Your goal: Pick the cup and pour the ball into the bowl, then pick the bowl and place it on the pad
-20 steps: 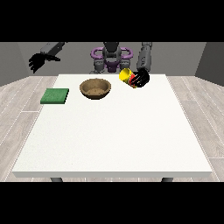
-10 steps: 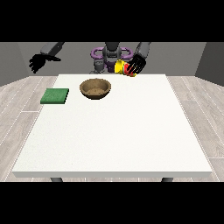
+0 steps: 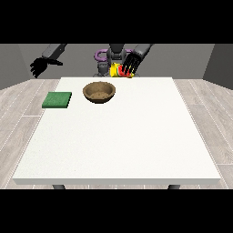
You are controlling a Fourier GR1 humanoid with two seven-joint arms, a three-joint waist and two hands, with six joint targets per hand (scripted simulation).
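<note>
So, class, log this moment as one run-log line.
stage: cup carried | robot hand at view's right: shut on cup, tilted, raised | bowl: on table | pad: bare | other robot hand: raised, idle

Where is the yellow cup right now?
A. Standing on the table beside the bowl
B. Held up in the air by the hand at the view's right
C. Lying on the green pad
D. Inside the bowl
B: the hand at the view's right has its fingers round the yellow cup, lifted above the table's far edge, up and right of the bowl.
</note>
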